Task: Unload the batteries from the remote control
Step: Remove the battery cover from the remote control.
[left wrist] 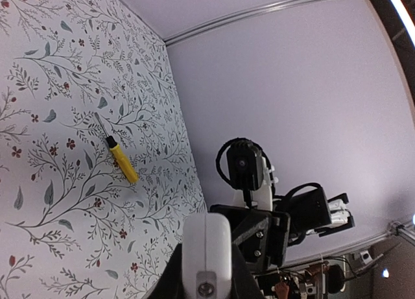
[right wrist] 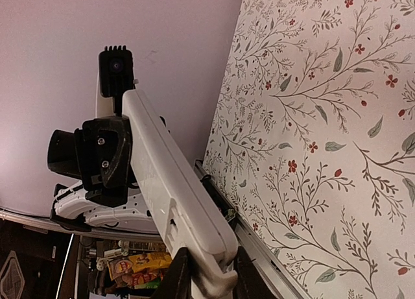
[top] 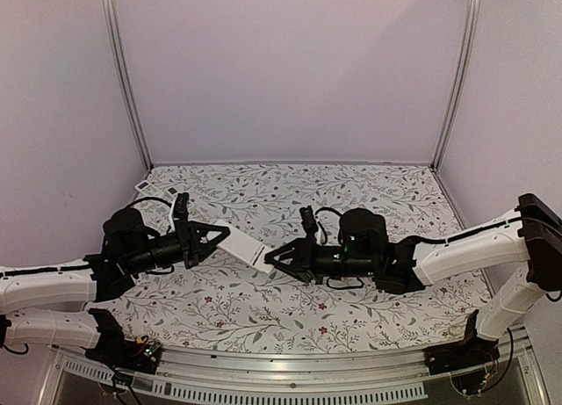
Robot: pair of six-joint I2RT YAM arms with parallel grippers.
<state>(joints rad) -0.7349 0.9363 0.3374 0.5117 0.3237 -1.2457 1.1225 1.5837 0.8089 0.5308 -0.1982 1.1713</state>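
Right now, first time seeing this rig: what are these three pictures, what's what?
Two robot arms are bolted at the near edge of a table covered in a floral cloth. The overhead picture looks down from behind them. The other two come from cameras on each wrist. The left arm holds a white remote control above the table: the left gripper is closed on one end and the right gripper is closing on the other. A yellow-handled screwdriver lies on the cloth. Some small items sit in the far left corner, too small to identify.

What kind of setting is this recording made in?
Most likely a lab test booth: plain pale walls on metal framing enclose a table with a floral cloth, where the left gripper holds a white remote aloft.
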